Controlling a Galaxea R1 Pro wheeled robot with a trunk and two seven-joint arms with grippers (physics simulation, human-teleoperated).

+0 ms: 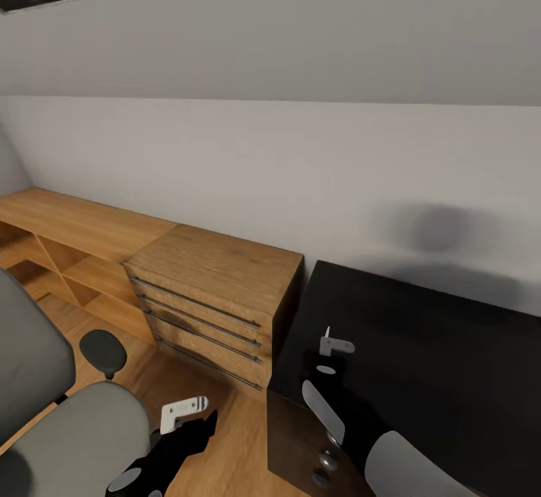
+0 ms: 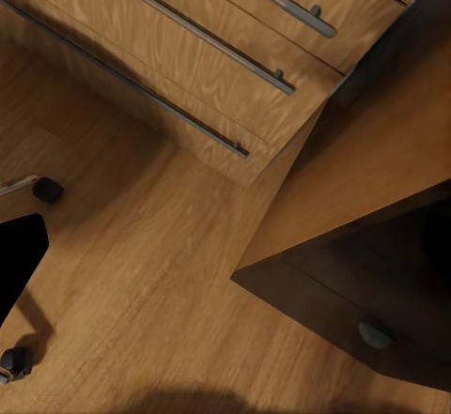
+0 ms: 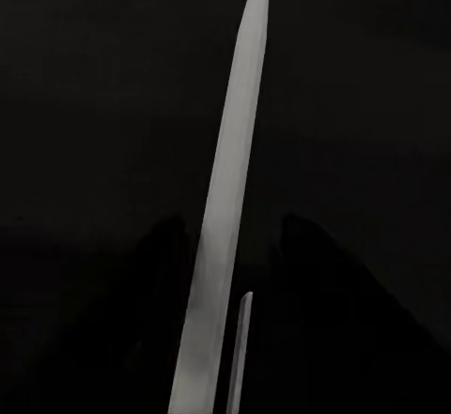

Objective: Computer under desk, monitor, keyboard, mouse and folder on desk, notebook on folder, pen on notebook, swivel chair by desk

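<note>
Right gripper (image 1: 327, 354) over desk (image 1: 451, 346), jaws clamped on pen (image 3: 225, 217), left jaws unclear

Head view: left gripper (image 1: 182, 413) at bottom centre-left of the frame, black arm running down to the bottom edge, black fingers pointing up-right. Right gripper (image 1: 333, 346) right of centre, lower half, grey forearm leading to the lower right corner. Jaw state unclear for both.
</note>
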